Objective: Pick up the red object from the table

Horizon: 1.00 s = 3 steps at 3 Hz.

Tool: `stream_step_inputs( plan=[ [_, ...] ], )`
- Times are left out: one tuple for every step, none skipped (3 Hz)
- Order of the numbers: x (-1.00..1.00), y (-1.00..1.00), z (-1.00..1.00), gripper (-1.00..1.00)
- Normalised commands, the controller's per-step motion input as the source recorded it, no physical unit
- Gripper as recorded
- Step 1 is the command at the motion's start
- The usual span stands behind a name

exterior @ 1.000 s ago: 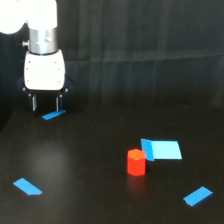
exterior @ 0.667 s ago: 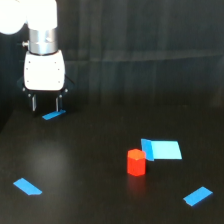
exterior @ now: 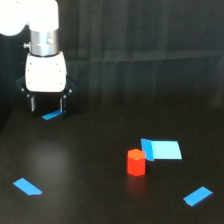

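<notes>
The red object (exterior: 136, 162) is a small orange-red stubby block standing upright on the black table (exterior: 90, 175), right of centre in the exterior view. It stands just in front and to the left of a flat blue patch (exterior: 161, 149). My gripper (exterior: 47, 109) hangs from the white arm at the upper left, far from the block. Its two dark fingers (exterior: 33, 105) point down, spread apart and open, with nothing between them. A small blue patch (exterior: 51, 116) lies on the table just under the fingertips.
Two more flat blue patches lie on the table: one at the lower left (exterior: 27, 186) and one at the lower right (exterior: 197, 196). A dark curtain closes off the back of the scene.
The gripper has shifted a little to the exterior view's right. The red block and the blue patches have not moved.
</notes>
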Motion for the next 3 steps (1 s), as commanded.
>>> stream_step_inputs(
  plan=[
    [0.73,-0.61,-0.07,1.00],
    [0.83,-0.76,0.04,0.98],
    [0.99,-0.78,-0.03,0.97]
  ],
)
